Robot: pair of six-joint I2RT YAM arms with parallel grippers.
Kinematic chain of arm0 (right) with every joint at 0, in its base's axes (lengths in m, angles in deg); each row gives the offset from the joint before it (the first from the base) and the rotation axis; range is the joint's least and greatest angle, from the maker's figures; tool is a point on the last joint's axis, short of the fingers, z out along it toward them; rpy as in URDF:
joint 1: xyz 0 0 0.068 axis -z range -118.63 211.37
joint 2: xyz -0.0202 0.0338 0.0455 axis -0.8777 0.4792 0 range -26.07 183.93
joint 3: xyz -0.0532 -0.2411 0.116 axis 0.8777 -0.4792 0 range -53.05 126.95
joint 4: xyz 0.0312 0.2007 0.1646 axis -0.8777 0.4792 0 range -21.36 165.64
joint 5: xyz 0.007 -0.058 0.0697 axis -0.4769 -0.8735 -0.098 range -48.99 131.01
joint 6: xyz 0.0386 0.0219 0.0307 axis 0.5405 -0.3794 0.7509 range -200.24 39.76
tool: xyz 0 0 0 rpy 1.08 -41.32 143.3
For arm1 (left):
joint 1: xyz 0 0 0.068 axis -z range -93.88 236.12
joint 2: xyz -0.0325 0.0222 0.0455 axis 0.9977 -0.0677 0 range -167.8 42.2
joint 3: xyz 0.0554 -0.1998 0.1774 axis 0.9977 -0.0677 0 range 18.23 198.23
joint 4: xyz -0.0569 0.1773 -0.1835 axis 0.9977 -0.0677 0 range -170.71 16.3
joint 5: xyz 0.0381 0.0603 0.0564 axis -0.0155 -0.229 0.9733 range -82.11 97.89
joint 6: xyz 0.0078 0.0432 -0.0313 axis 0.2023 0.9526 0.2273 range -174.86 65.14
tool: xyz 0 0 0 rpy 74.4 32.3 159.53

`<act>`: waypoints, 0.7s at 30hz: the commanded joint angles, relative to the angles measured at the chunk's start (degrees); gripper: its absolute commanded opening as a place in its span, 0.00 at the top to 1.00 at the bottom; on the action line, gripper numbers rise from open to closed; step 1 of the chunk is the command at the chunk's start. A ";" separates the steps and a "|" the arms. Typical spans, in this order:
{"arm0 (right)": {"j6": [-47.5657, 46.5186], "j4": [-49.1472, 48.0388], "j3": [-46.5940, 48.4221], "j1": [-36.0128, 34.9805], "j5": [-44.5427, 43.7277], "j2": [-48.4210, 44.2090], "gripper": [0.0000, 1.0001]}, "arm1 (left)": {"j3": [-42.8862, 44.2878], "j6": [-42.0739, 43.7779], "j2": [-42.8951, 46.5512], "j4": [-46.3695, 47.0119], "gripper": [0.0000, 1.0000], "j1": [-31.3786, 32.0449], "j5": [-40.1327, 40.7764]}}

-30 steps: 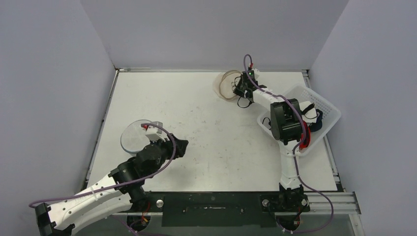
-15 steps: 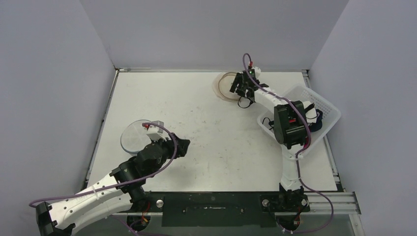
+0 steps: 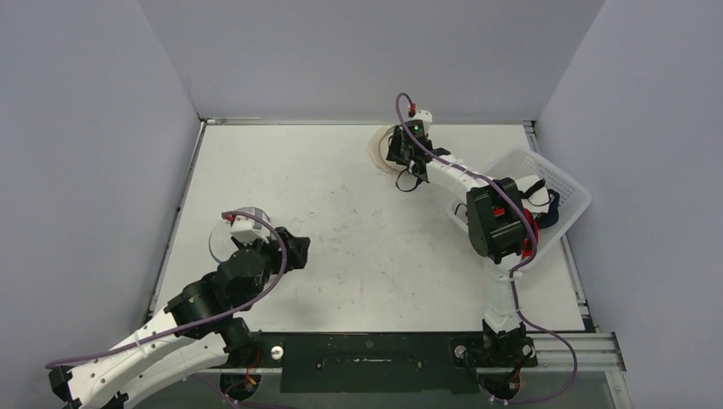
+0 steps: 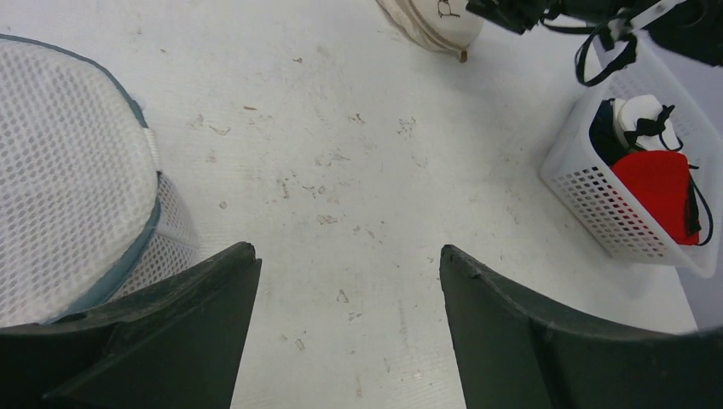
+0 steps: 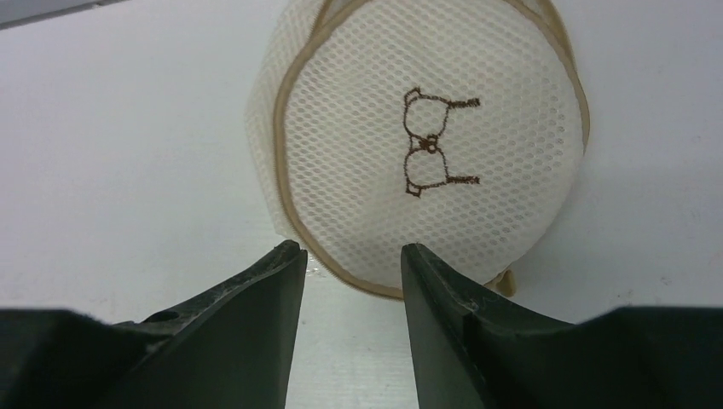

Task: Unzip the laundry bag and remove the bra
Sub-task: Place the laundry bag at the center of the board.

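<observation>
Main worry right now: the right gripper (image 5: 351, 252) has its fingers partway apart with nothing in them, and the laundry bag (image 5: 430, 145) sits just past the fingertips, round face toward the wrist camera. I can't pick out the zipper pull for sure. If I close here I'd probably pinch mesh or the tan rim and drag the whole light bag instead of unzipping it. No bra in sight, presumably inside.

The right arm is stretched far across the table (image 3: 358, 204), wrist low, aimed at the bag. The left gripper (image 4: 347, 256) is wide open and empty, hovering well above the table, with a blue-rimmed mesh bag (image 4: 68, 170) just outside its left finger.
</observation>
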 commanded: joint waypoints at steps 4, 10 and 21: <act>-0.17 -9.80 -4.48 1.16 1.26 2.79 0.55 | 2.48 -1.93 5.84 -6.57 0.24 -0.49 3.95; -1.27 -17.23 -12.62 -2.48 -0.52 -7.95 0.40 | 4.12 -3.22 7.19 -10.79 0.21 -0.48 6.80; 2.75 -16.99 -20.92 -21.14 13.54 -21.30 0.26 | 11.29 -14.13 7.95 -27.04 0.04 -0.56 16.05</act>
